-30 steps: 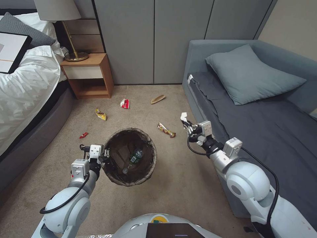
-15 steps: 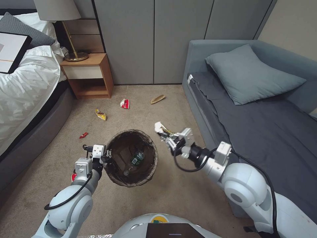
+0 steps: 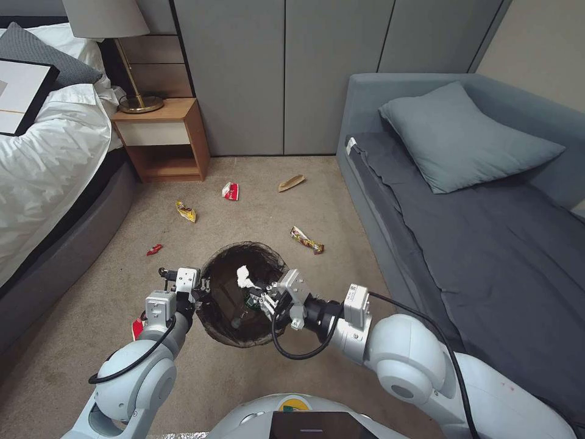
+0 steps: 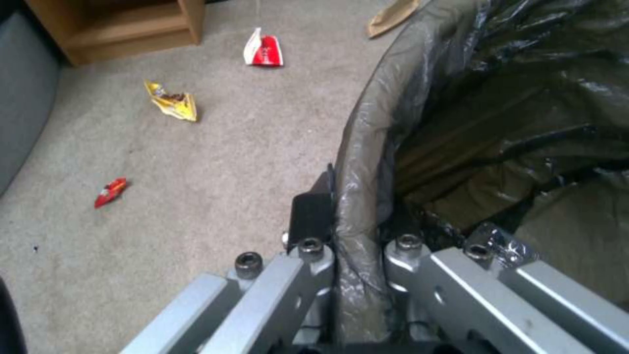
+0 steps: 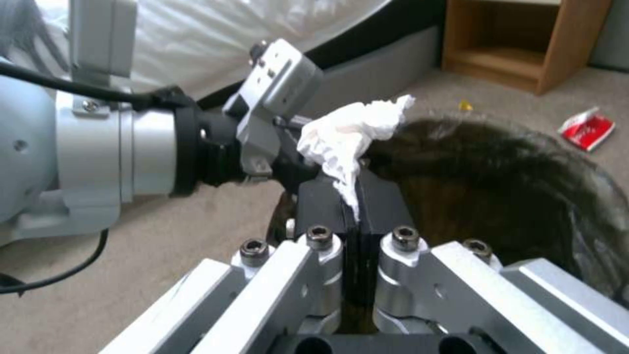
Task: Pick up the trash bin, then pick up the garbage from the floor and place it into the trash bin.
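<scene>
Left gripper (image 3: 203, 286) clamps the trash bin (image 3: 277, 332) rim, right gripper (image 3: 259, 294) pinches tissue (image 3: 243, 276) above it; bottle (image 3: 251, 300) binned, several pieces of litter remain on carpet.

Round trash bin (image 3: 244, 332) lined with a dark brown-black plastic bag, plus scattered litter.
Held off the beige carpet, mouth up, clear green-labelled bottle (image 3: 248, 300) inside; crumpled white tissue (image 3: 243, 276) above the opening; yellow wrapper (image 3: 186, 211), red-white carton (image 3: 230, 191), tan scrap (image 3: 291, 182), small red wrapper (image 3: 154, 249), striped wrapper (image 3: 306, 239) lying beyond.
</scene>
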You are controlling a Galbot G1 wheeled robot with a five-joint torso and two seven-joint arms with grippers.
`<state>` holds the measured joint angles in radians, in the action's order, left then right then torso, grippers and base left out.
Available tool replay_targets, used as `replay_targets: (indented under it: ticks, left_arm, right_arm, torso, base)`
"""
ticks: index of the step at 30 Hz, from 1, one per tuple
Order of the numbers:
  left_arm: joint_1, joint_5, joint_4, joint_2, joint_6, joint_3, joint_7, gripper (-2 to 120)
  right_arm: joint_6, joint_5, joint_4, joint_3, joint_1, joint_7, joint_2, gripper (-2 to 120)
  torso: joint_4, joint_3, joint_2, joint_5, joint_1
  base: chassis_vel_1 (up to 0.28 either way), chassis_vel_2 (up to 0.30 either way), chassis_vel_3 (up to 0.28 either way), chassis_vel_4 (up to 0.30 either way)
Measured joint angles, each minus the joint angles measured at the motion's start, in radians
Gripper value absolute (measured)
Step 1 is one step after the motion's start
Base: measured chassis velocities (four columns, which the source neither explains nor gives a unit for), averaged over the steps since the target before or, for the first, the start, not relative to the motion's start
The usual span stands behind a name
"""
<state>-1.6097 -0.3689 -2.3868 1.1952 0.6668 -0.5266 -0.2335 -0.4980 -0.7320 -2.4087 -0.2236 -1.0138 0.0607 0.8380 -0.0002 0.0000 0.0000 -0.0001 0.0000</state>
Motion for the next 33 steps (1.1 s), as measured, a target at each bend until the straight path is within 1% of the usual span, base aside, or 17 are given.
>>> replay_targets:
  ticks: [6,8,9,12,13,14,16,17,19,20,21,24,25,27,29,31,33]
  left_arm:
    - [0.002,0.003,0.002,0.005,0.0,0.003,0.0,3]
    - [0.005,0.007,0.004,0.01,0.0,0.009,0.0,3]
    - [0.005,0.007,0.004,0.01,0.0,0.009,0.0,3]
    - [0.006,0.009,0.005,0.011,0.001,0.01,0.001,3]
    - [0.006,0.009,0.005,0.011,0.001,0.01,0.001,3]
    - [0.005,0.009,0.005,0.011,0.001,0.008,0.002,3]
    - [0.005,0.009,0.005,0.011,0.001,0.007,0.002,3]
    - [0.005,0.009,0.005,0.011,0.001,0.007,0.002,3]
    - [0.004,0.01,0.005,0.011,0.001,0.007,0.003,3]
    - [0.004,0.011,0.005,0.011,0.001,0.007,0.005,3]
    - [0.004,0.011,0.005,0.011,0.001,0.007,0.005,3]
    - [0.004,0.013,0.005,0.01,0.001,0.004,0.007,3]
    - [0.004,0.013,0.005,0.01,0.001,0.004,0.007,3]
    - [0.005,0.014,0.007,0.012,0.001,0.004,0.008,3]
    - [0.005,0.015,0.007,0.013,0.001,0.004,0.008,3]
    - [0.005,0.019,0.008,0.016,0.0,0.004,0.016,3]
    - [0.005,0.02,0.008,0.016,0.0,0.003,0.018,3]
  right_arm:
    - [-0.025,-0.004,0.005,-0.017,0.006,0.016,0.007,-1]
    - [-0.033,-0.011,0.007,-0.024,0.007,0.016,0.013,10]
    - [-0.033,-0.011,0.007,-0.024,0.007,0.016,0.013,10]
    - [-0.034,-0.012,0.013,-0.025,0.007,0.02,0.019,24]
    - [-0.034,-0.012,0.013,-0.025,0.007,0.02,0.019,24]
    - [-0.034,-0.013,0.016,-0.025,0.008,0.021,0.021,30]
    - [-0.034,-0.013,0.019,-0.025,0.012,0.025,0.024,37]
    - [-0.034,-0.013,0.019,-0.025,0.012,0.025,0.024,37]
    - [-0.034,-0.018,0.021,-0.025,0.018,0.029,0.028,46]
    - [-0.034,-0.022,0.021,-0.022,0.022,0.028,0.029,54]
    - [-0.034,-0.022,0.021,-0.022,0.022,0.028,0.029,54]
    - [-0.034,-0.031,0.017,-0.012,0.027,0.023,0.028,67]
    - [-0.034,-0.031,0.017,-0.012,0.027,0.023,0.028,67]
    - [-0.033,-0.035,0.017,-0.002,0.032,0.021,0.029,78]
    - [-0.033,-0.035,0.018,-0.001,0.033,0.021,0.029,81]
    - [-0.031,-0.038,0.022,0.007,0.036,0.023,0.032,93]
    - [-0.03,-0.04,0.022,0.009,0.038,0.024,0.032,96]
  torso:
    - [0.0002,0.0,0.0,0.0,0.0]
    - [0.0001,0.0,0.0,0.0,0.0]
    - [0.0001,0.0,0.0,0.0,0.0]
    - [0.0002,0.0,0.0,0.0001,0.0]
    - [0.0002,0.0,0.0,0.0001,0.0]
    - [0.0001,0.0,0.0,0.0,0.0]
    - [0.0001,0.0,0.0,0.0001,0.0]
    - [0.0001,0.0,0.0,0.0001,0.0]
    - [0.0002,0.0,0.0,0.0001,0.0]
    - [0.0002,0.0,0.0,0.0,0.0]
    - [0.0002,0.0,0.0,0.0,0.0]
    - [0.0002,0.0,0.0,0.0001,0.0]
    - [0.0002,0.0,0.0,0.0001,0.0]
    - [0.0002,0.0,0.0,0.0001,0.0]
    - [0.0002,0.0,0.0,0.0001,0.0]
    - [0.0002,0.0,0.0,0.0001,0.0]
    - [0.0002,0.0,0.0,0.0001,0.0]
  base:
    - [0.0,0.0,0.0,0.0]
    - [0.0,0.0,0.0,0.0]
    - [0.0,0.0,0.0,0.0]
    - [0.0,0.0,0.0,0.0]
    - [0.0,0.0,0.0,0.0]
    - [0.0,0.0,0.0,0.0]
    - [0.0,0.0,0.0,0.0]
    - [0.0,0.0,0.0,0.0]
    - [0.0,0.0,0.0,0.0]
    - [0.0,0.0,0.0,0.0]
    - [0.0,0.0,0.0,0.0]
    - [0.0,0.0,0.0,0.0]
    - [0.0,0.0,0.0,0.0]
    - [0.0,0.0,0.0,0.0]
    - [0.0,0.0,0.0,0.0]
    - [0.0,0.0,0.0,0.0]
    - [0.0,0.0,0.0,0.0]
